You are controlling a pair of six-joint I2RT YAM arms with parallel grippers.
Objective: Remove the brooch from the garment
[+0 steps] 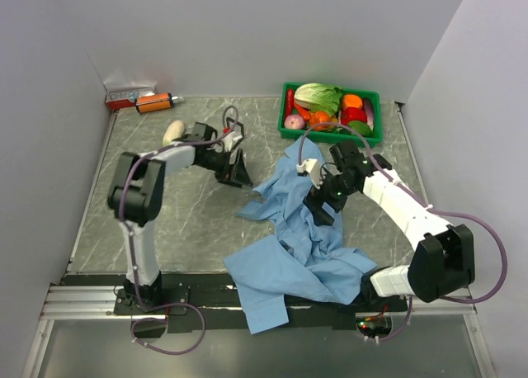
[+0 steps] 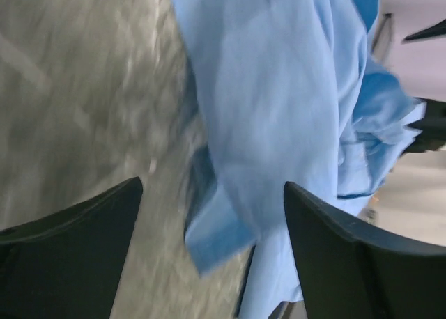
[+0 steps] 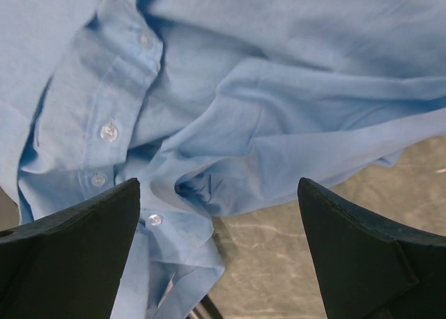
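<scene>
The garment [image 1: 289,262], a wrinkled light blue shirt, lies heaped from the table's middle to its near edge. My left gripper [image 1: 238,177] hangs open just left of the shirt's far sleeve end. In the left wrist view the left gripper [image 2: 212,187] is empty, with the garment [image 2: 279,89] and bare table below it. My right gripper [image 1: 321,205] is open over the shirt's upper part. In the right wrist view the right gripper [image 3: 218,183] stands wide above a fold of the garment [image 3: 293,110] beside white buttons [image 3: 108,131]. I cannot make out the brooch. A pale blurred speck [image 2: 152,165] lies on the table.
A green bin [image 1: 373,93] of vegetables stands at the back right, close behind the right arm. An orange object [image 1: 153,103] and a red-and-white box [image 1: 128,94] lie in the back left corner. A pale rounded object [image 1: 173,132] sits beside the left arm. Walls close in on three sides.
</scene>
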